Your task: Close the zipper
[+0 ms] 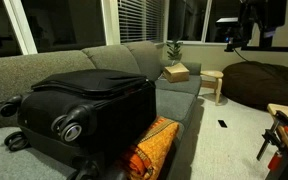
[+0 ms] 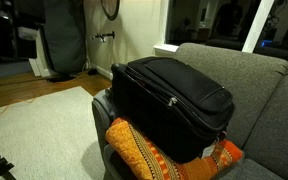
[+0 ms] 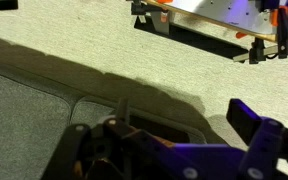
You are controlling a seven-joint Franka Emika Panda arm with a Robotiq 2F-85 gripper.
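Note:
A large black soft suitcase (image 1: 84, 105) with grey-hubbed wheels lies on the grey sofa, and it shows in both exterior views (image 2: 169, 95). The zipper (image 2: 174, 101) is a thin black line along the lid-edge seam, with a small pull on the side facing the camera. The seam also shows in an exterior view (image 1: 96, 92). My gripper (image 3: 169, 140) appears in the wrist view and at the top right of the first exterior view. Its jaws are spread apart and empty, over carpet and a grey sofa edge (image 3: 34, 110). The suitcase is not in the wrist view.
An orange patterned cushion (image 2: 149, 150) is wedged under the suitcase's front. A cardboard box (image 1: 175, 72) and a small wooden stool (image 1: 213, 83) stand at the sofa's far end. A dark beanbag (image 1: 264, 85) sits beyond. A wooden table with orange clamps (image 3: 214, 15) stands on the carpet.

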